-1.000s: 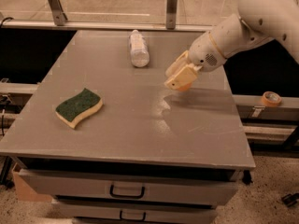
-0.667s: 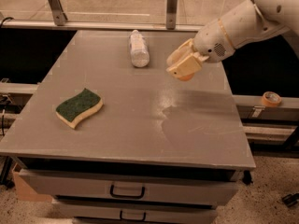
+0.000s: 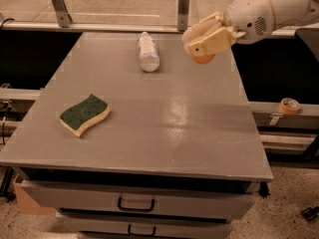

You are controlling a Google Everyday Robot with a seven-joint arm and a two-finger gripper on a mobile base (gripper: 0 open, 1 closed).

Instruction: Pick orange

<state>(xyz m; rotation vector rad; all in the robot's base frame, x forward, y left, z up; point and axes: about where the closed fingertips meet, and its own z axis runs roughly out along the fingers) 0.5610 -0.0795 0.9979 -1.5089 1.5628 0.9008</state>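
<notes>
Jaws of your gripper (image 3: 208, 43) are clenched on the orange (image 3: 203, 59), which peeks out beneath them in the upper right of the frame, over the far right part of the table (image 3: 164, 133). Left of it you see a plastic bottle (image 3: 148, 53) lying on its side. Well apart, at the left, the green-and-yellow sponge (image 3: 84, 114) lies flat. A tape roll (image 3: 289, 105) sits beyond the table's right edge.

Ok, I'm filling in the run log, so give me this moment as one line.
hand: closed on orange, above table far-right | sponge: front-left | bottle: far centre, lying
</notes>
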